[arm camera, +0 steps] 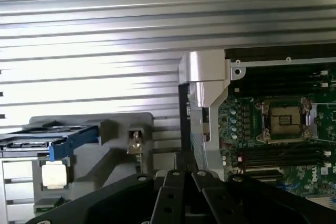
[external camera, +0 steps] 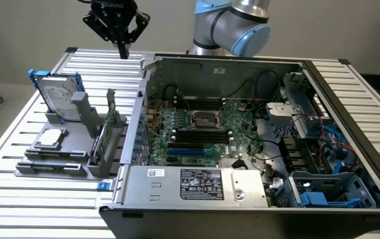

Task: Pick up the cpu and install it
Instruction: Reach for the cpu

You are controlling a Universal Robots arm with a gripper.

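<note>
Slatted aluminium table (external camera: 44,209) carries an open computer case (external camera: 349,99) and, at its 9 o'clock in the exterior view, a grey holder (external camera: 57,162) with the cpu (external camera: 50,138) (arm camera: 55,174) lying flat on it, at 6 o'clock of an upright hard drive (external camera: 60,97). At about 1 o'clock from the cpu and well apart from it, the gripper (external camera: 122,54) (arm camera: 184,174) hangs above the table, closed on nothing. Inside the case, the socket frame (external camera: 204,119) (arm camera: 286,119) sits at roughly 3 o'clock of the cpu.
</note>
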